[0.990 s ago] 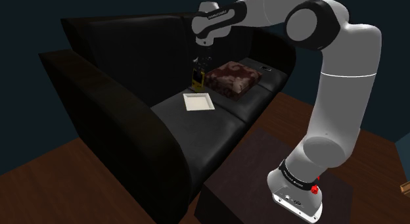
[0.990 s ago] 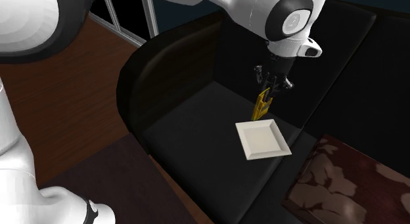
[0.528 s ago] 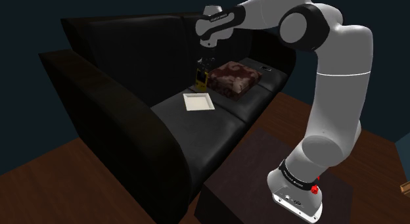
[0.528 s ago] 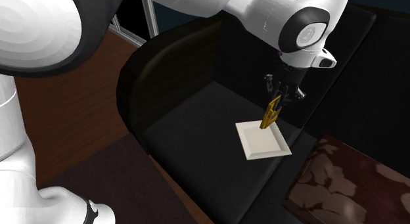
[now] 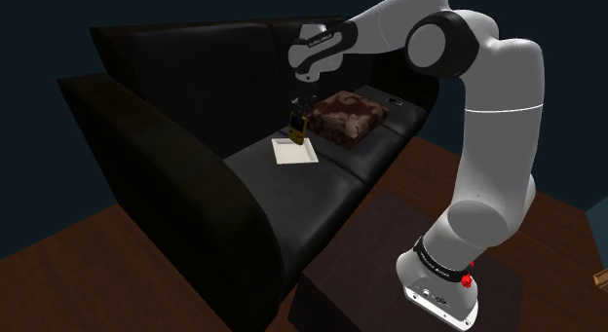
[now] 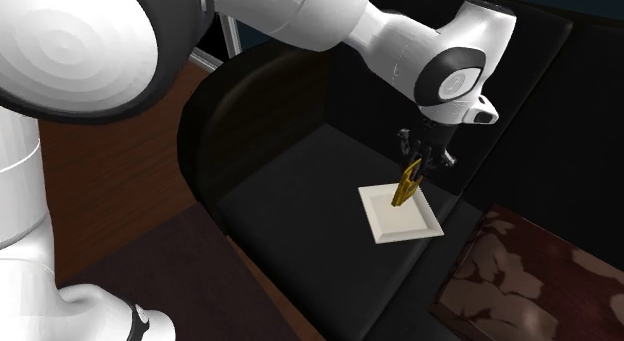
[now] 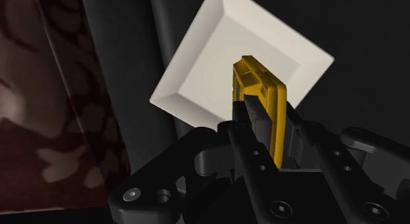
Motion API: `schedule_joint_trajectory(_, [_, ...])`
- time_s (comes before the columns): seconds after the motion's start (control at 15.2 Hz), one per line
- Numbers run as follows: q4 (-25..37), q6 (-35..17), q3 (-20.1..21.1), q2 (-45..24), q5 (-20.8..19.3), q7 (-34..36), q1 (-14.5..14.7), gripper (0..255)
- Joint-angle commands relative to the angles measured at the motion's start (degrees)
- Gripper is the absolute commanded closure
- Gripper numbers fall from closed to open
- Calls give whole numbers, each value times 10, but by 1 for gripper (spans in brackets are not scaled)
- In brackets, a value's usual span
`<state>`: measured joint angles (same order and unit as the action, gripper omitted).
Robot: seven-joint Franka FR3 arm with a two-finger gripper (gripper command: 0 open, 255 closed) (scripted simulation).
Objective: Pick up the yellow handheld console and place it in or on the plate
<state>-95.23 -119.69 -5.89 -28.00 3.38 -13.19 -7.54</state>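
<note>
The yellow handheld console [image 7: 260, 110] is clamped edge-on between the two black fingers of the hand [image 7: 266, 127], which press on its flat faces; it stands roughly upright, its long side running along the fingers and its free end pointing down. In the wrist view that free end lies over the inner part of the white square plate [image 7: 190, 91]. In the second exterior view the console hangs over the part of the plate nearest the sofa's backrest; whether its lower end touches the plate I cannot tell

The plate lies flat on the seat of a black sofa [image 5: 166, 145], about mid-seat, near the seam between two seat cushions. Just beside it, to the shoulder view's right, rests a brown mottled cushion [image 5: 343, 115], apart from the plate

The white arm [image 5: 497, 135] arches from its base at the shoulder view's lower right, up and over to the left, with the wrist bent down above the plate. The base sits on a dark box, the stand [image 5: 375, 247], which stands on a reddish wooden floor [image 5: 88, 276] close in front of the sofa
</note>
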Motion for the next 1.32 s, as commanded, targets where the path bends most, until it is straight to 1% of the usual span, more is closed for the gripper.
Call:
schedule_joint_trajectory(0.0, [-5,-12,1,-7,1,0,0,255])
schedule_joint_trajectory(0.46, [-17,-55,3,-37,5,-2,-1,255])
schedule_joint_trajectory(0.99, [-17,-55,3,-37,5,-2,-1,255])
schedule_joint_trajectory(1.06, [-17,-55,3,-37,5,-2,-1,0])
schedule_joint_trajectory(1.25, [-18,-55,3,-37,5,-2,-1,0])
